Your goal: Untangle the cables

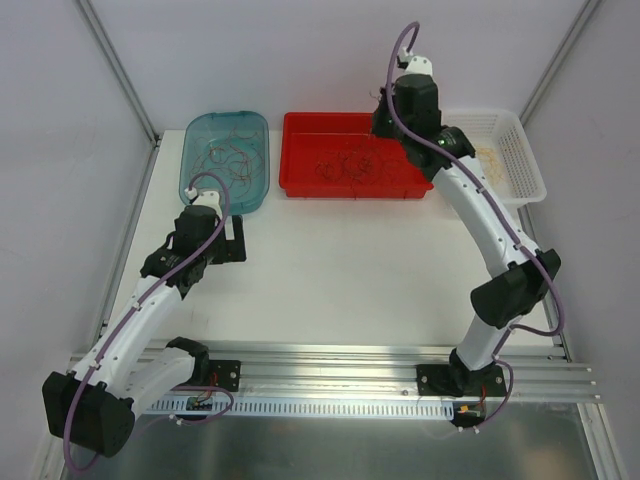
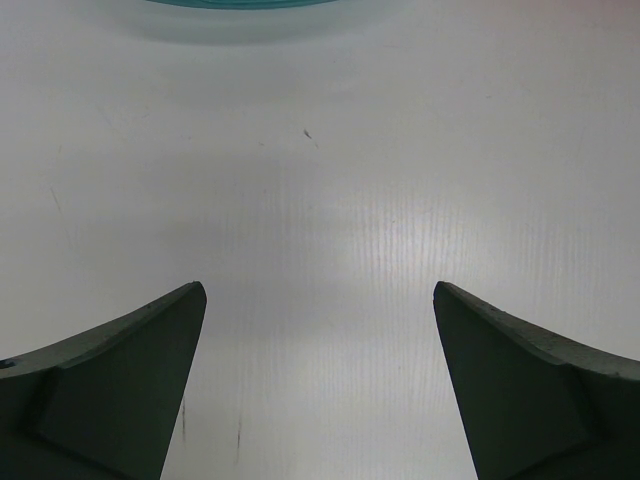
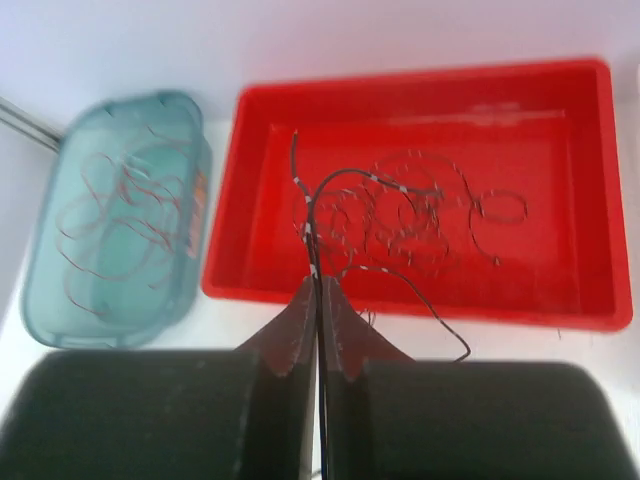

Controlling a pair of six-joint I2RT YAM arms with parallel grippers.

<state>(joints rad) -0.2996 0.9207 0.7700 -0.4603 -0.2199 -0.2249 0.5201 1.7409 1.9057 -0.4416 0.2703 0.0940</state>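
Note:
A tangle of thin dark cables [image 3: 410,215] lies in the red tray [image 3: 590,190]. My right gripper [image 3: 320,285] hovers above the tray and is shut on one dark cable [image 3: 312,215] with white marks. That cable rises from the tangle and runs between the fingertips. More thin reddish-brown cables [image 3: 110,215] lie loosely in the teal bin [image 3: 40,300]. From above, the right wrist covers the red tray's [image 1: 330,190] back right corner. My left gripper [image 2: 320,288] stands open over bare white table, just in front of the teal bin [image 1: 200,195], with nothing between its fingers.
A white perforated basket [image 1: 520,165] stands at the back right, beside the red tray. The teal bin's edge [image 2: 240,3] shows at the top of the left wrist view. Metal rails [image 1: 330,365] run along the near table edge by the arm bases.

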